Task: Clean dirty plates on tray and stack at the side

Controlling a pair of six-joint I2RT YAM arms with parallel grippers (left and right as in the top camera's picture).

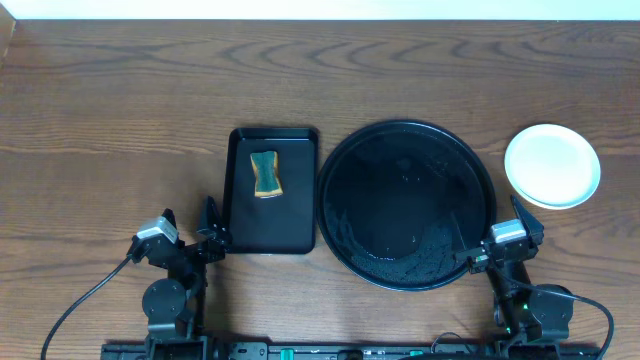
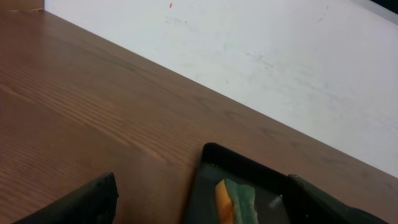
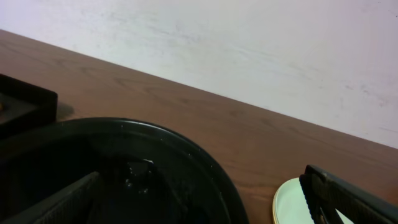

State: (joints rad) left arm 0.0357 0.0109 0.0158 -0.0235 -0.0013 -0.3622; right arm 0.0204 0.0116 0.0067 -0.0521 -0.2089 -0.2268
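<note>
At the near left edge of the worktop my left arm is raised, and the left jaws stand wide apart with nothing between them, pointing toward the near left corner of the small rectangular black tray. A green and yellow sponge lies on the far half of that tray; the left wrist view shows it too, just past the open jaws. To the right, almost touching the rectangular tray's side, is the large round black tray, whose floor is wet, with droplets gathered mostly on the near right part. The right arm comes up from the near edge beside that tray's near right rim, and the right jaws are spread fully wide and grip nothing. Farthest right, off the tray and on the bare wood, are the plates, apart from the tray's rim. From above they read as one pale disc; the right wrist view catches only an edge, so I cannot tell how many are stacked there.
</note>
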